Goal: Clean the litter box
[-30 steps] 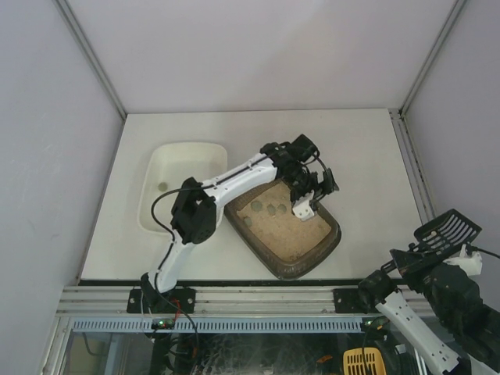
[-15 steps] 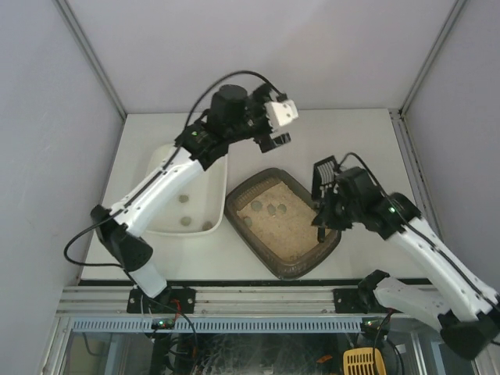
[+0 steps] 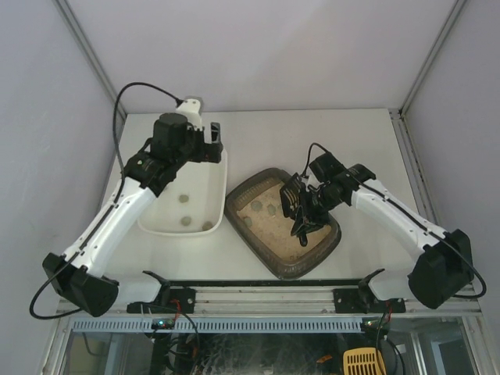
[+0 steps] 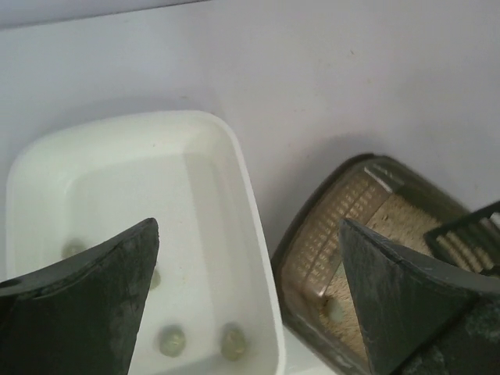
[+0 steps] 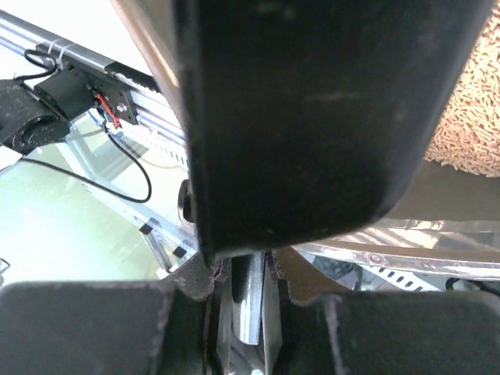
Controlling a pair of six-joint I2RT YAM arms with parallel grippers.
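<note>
Top external view: litter box sat mid-table, its left rim just beside the white tray. Right gripper was clamped on the black slotted scoop, held over the beige litter. Left gripper hung above the tray's far end, jaws wide apart. Four small clumps lay in the tray.

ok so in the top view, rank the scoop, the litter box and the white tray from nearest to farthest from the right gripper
From the right gripper:
1. scoop: held in its shut jaws, over the litter.
2. litter box: directly beneath it, mid-table.
3. white tray: farthest, off to the left beyond the litter box.
</note>
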